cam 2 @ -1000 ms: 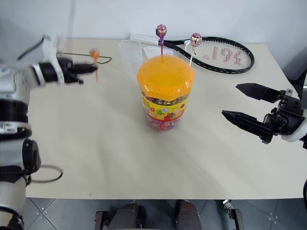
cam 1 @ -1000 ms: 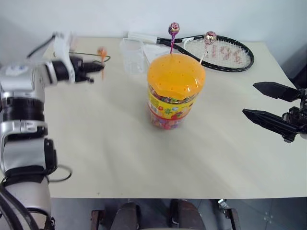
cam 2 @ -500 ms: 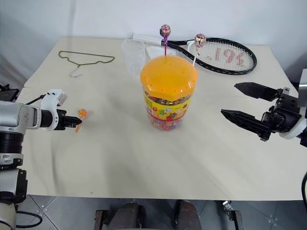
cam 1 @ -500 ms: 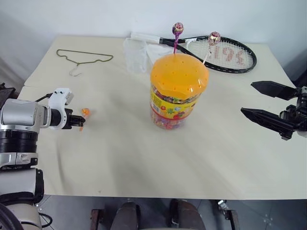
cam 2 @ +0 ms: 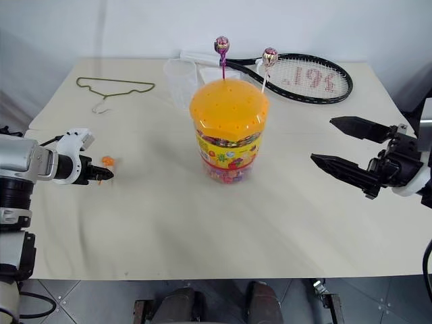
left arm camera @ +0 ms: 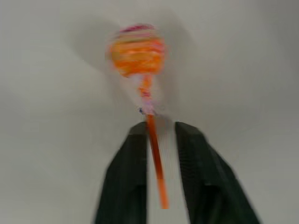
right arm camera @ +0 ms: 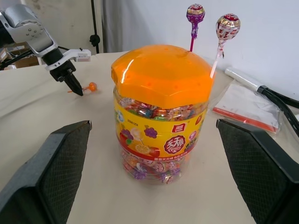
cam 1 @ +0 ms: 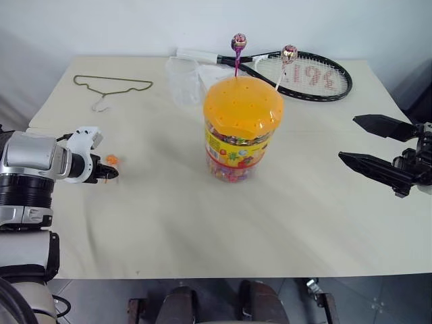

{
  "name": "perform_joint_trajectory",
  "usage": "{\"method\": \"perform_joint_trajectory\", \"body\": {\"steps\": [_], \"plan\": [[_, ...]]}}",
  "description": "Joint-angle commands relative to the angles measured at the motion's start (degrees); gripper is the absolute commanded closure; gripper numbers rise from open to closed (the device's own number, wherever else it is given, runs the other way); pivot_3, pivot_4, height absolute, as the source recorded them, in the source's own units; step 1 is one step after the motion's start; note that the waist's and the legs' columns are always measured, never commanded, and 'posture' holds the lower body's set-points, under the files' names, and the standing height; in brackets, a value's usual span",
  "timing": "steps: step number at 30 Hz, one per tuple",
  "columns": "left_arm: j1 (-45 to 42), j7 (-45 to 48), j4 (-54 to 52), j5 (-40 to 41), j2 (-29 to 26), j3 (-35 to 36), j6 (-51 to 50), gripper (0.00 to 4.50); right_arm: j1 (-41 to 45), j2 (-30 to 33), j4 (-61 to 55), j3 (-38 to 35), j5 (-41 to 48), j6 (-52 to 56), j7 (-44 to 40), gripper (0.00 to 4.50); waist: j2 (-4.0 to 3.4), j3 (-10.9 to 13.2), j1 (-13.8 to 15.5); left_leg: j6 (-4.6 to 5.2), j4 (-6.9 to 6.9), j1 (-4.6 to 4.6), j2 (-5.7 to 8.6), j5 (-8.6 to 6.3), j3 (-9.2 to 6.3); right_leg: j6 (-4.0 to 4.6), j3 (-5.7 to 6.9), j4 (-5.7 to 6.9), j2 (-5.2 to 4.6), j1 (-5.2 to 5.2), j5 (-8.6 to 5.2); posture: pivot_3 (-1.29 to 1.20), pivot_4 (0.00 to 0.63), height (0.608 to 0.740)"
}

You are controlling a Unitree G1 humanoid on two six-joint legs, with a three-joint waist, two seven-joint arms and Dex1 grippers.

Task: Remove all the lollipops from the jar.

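The jar [cam 1: 243, 128], a clear cylinder with a domed orange lid, stands mid-table. A purple lollipop [cam 1: 238, 42] and a pinkish-gold lollipop [cam 1: 289, 52] stick up from holes in its lid. An orange lollipop [cam 1: 111, 160] lies on the table at the left. My left gripper [cam 1: 113, 174] points down at it and is open, its fingers either side of the orange stick [left arm camera: 155, 158] without pinching it. My right gripper [cam 1: 349, 138] hovers wide open to the right of the jar, level with it, holding nothing.
A tennis racket [cam 1: 310, 67] lies at the back right, behind the jar. A clear plastic cup [cam 1: 183, 77] and a flat plastic packet [right arm camera: 243, 105] sit just behind the jar. A wire hanger [cam 1: 111, 84] lies at the back left.
My left arm swung down from high at the back left to the table with the orange lollipop. Its jaws have parted and the lollipop rests on the table. The right arm stayed still.
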State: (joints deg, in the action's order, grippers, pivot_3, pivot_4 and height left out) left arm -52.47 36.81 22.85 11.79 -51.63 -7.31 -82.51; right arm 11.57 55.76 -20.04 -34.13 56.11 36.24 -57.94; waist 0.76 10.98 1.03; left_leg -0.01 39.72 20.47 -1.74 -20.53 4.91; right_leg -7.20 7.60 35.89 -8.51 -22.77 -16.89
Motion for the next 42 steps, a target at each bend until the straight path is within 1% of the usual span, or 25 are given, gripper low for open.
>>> {"method": "perform_joint_trajectory", "body": {"steps": [1,3,7,8,10,11,14,15,16,18,19,22,26,31,33,38,42], "plan": [[-1.7,0.5,-3.4,-0.1,-3.9,-2.6,-3.6,2.04,-0.3,0.3,-1.2,-2.8,0.6,-0.6,0.2,0.0,0.02,0.0,-0.2,0.0,-0.02,-0.01,0.0,0.0,0.04,0.0,-0.03,0.0,0.01,-0.02,0.0,0.0,0.15,0.74],[-3.4,1.8,-6.0,0.7,-6.0,-4.3,-4.6,1.38,-0.6,0.5,-1.3,-3.1,0.7,-0.6,0.2,0.0,0.15,0.1,-0.1,0.0,-0.05,0.02,-0.01,0.0,0.07,0.0,-0.06,0.0,0.01,-0.09,0.0,0.0,0.15,0.74],[-7.3,4.5,-12.4,2.0,-8.4,-5.7,-2.0,0.14,-0.6,0.8,-1.0,-3.3,0.5,-0.7,0.1,0.0,0.24,0.1,0.5,0.0,0.05,0.28,-0.01,0.0,0.08,0.0,-0.06,0.01,0.01,-0.34,0.01,0.0,0.15,0.74],[-8.9,5.3,-14.4,2.7,-8.6,-6.1,-2.2,0.03,-0.5,0.8,-0.9,-3.4,0.4,-0.7,0.1,0.0,0.25,0.1,0.6,0.01,0.14,0.39,-0.01,-0.01,0.06,-0.02,-0.04,0.01,0.0,-0.39,0.02,0.0,0.15,0.74],[-12.9,7.8,-18.7,5.0,-8.2,-6.0,-1.8,0.03,-0.3,0.9,-0.9,-3.5,0.3,-0.8,0.3,0.0,0.28,0.2,1.0,0.03,0.31,0.81,0.02,-0.02,0.03,-0.06,-0.02,0.06,-0.01,-0.69,0.07,0.0,0.15,0.74],[-14.0,8.6,-19.7,5.7,-8.1,-6.0,-1.7,0.03,-0.3,0.9,-1.0,-3.6,0.3,-0.8,0.3,0.0,0.28,0.2,1.2,0.05,0.35,0.85,0.03,-0.03,0.04,-0.08,-0.03,0.06,-0.01,-0.71,0.09,0.0,0.15,0.74],[-14.1,11.6,-21.2,8.0,-5.0,-1.5,8.3,0.03,-0.1,0.7,-1.1,-3.7,0.0,-1.0,0.5,0.0,0.25,0.1,1.1,0.08,0.35,0.81,0.03,-0.04,0.11,-0.11,-0.09,0.02,-0.01,-0.71,0.1,0.0,0.15,0.74],[-14.2,12.2,-20.7,9.0,-3.0,0.8,12.1,0.03,0.0,0.6,-1.1,-3.7,-0.1,-1.2,0.8,0.0,0.25,0.1,1.1,0.08,0.33,0.78,0.02,-0.04,0.14,-0.1,-0.1,0.03,0.0,-0.71,0.1,0.0,0.15,0.74],[-14.6,11.9,-19.2,9.7,-0.7,3.0,14.1,0.03,0.3,0.3,-1.1,-3.7,-0.2,-1.5,1.2,0.0,0.25,0.1,1.1,0.08,0.33,0.77,0.02,-0.04,0.14,-0.1,-0.09,0.04,0.0,-0.71,0.1,0.0,0.15,0.74],[-13.2,12.6,-16.8,10.8,3.5,7.0,23.5,0.03,1.3,0.1,-1.2,-3.4,-0.1,-1.6,2.5,0.0,0.25,0.1,1.0,0.08,0.37,0.79,0.01,-0.04,0.14,-0.08,-0.07,0.07,0.01,-0.71,0.11,0.0,0.15,0.74],[-11.9,14.4,-15.4,11.9,5.1,8.9,28.0,0.03,2.4,0.1,-1.1,-2.9,0.2,-1.4,3.4,0.0,0.25,0.1,1.0,0.09,0.38,0.78,0.01,-0.03,0.16,-0.08,-0.1,0.07,0.0,-0.71,0.12,0.0,0.15,0.74],[-10.2,19.2,-11.0,12.9,6.9,10.3,35.8,0.03,5.0,0.3,-0.6,-2.1,1.2,-0.5,4.7,0.0,0.25,0.1,0.2,0.09,0.34,0.77,0.01,-0.03,0.19,-0.08,-0.09,0.06,0.01,-0.73,0.13,0.0,0.15,0.74],[-10.4,23.5,-5.5,13.0,8.3,10.3,42.1,0.03,6.8,0.4,-0.4,-1.3,0.9,-0.5,5.0,0.0,0.26,0.1,0.3,0.09,0.32,0.8,-0.01,-0.03,0.23,-0.08,-0.1,0.04,0.04,-0.8,0.13,0.0,0.15,0.74],[-10.8,31.1,-1.4,19.5,14.4,16.7,52.2,0.03,8.3,0.3,-0.3,-0.7,1.1,-0.3,5.5,0.0,0.26,0.2,0.7,0.14,0.41,0.89,0.01,-0.06,0.21,-0.14,-0.07,0.0,0.0,-0.78,0.17,0.0,0.15,0.74],[-11.6,34.0,0.9,20.0,15.9,17.2,55.0,0.03,8.5,0.1,-0.2,-0.3,0.8,-0.4,5.4,0.0,0.27,0.2,0.7,0.16,0.44,0.89,0.02,-0.07,0.22,-0.16,-0.07,-0.01,0.0,-0.76,0.18,0.0,0.15,0.74],[-14.0,35.3,5.7,17.9,17.1,15.5,56.0,0.03,8.7,0.0,-0.3,-0.3,1.1,-0.3,5.5,0.0,0.27,0.2,0.4,0.17,0.41,0.88,0.02,-0.07,0.23,-0.17,-0.07,-0.01,0.01,-0.77,0.18,0.0,0.15,0.74],[-20.3,31.3,15.0,11.0,20.8,10.8,59.4,0.03,8.9,-0.3,-0.4,-0.2,0.5,-1.0,5.5,0.0,0.28,0.2,0.8,0.18,0.42,0.88,0.05,-0.07,0.22,-0.18,-0.05,-0.02,0.0,-0.75,0.19,0.0,0.15,0.74]]}}
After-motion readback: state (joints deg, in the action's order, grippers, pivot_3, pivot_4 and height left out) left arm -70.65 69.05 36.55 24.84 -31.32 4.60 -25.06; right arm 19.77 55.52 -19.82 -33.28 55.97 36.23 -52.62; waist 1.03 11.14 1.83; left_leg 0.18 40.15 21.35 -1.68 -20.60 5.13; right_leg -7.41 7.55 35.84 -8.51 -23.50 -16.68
